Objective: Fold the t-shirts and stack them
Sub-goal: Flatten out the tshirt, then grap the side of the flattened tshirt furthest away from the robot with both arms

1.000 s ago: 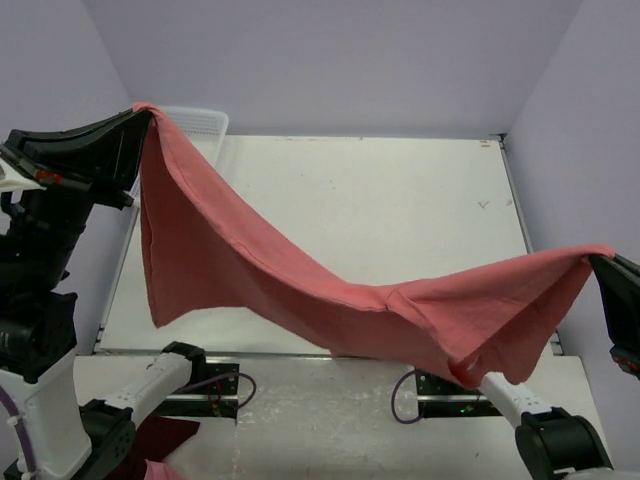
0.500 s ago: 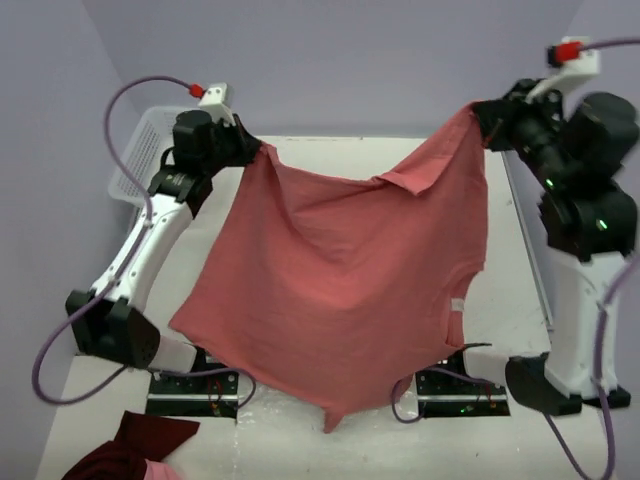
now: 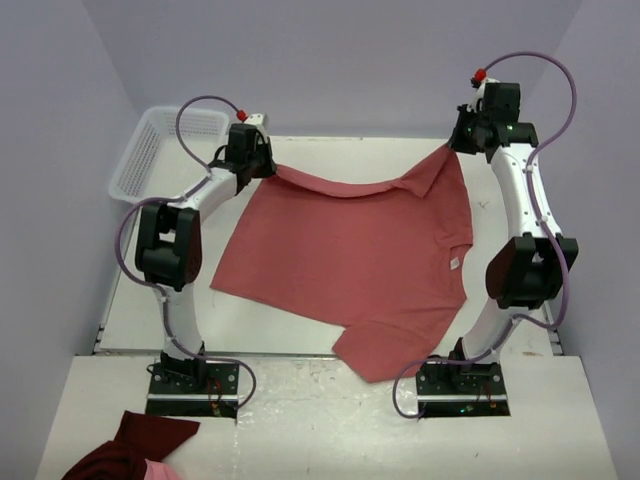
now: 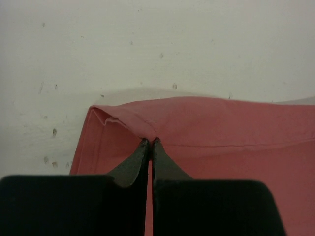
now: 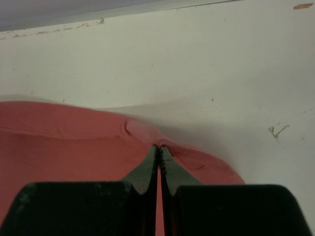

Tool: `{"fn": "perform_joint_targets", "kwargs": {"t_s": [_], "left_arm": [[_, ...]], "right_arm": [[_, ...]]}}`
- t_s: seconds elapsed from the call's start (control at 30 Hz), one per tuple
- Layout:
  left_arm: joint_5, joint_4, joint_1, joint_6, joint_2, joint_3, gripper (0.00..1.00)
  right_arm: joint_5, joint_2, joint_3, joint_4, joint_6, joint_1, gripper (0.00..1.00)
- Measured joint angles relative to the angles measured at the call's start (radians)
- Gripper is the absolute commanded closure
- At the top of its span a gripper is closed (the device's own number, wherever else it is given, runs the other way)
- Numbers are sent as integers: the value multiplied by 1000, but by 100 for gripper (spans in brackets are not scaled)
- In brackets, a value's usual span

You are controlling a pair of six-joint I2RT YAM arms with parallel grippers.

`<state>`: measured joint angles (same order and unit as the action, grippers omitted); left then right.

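1. Shirt: the plain salmon-red cotton t-shirt lies spread across the white surface, one part overhanging its near edge.
2. The left end effector and right end effector each pinch a far corner, stretching that edge, likely to flatten the cloth for folding.

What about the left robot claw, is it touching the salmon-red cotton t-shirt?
Touching. In the left wrist view the left gripper is shut, pinching the folded edge of the salmon-red cotton t-shirt.
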<state>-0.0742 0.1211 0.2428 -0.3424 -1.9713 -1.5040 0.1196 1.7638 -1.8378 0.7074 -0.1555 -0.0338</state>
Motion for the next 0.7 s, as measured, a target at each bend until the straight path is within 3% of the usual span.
{"fn": "perform_joint_targets", "kwargs": {"t_s": [0.3,0.7], "left_arm": [[-1,0,-41,40,-211,-223,100],[20,53,-74,74,-231,-250,100]], "right_arm": [[4,169,-162,7,3,-13,100],[-30,6,31,85,-51,-5,100]]}}
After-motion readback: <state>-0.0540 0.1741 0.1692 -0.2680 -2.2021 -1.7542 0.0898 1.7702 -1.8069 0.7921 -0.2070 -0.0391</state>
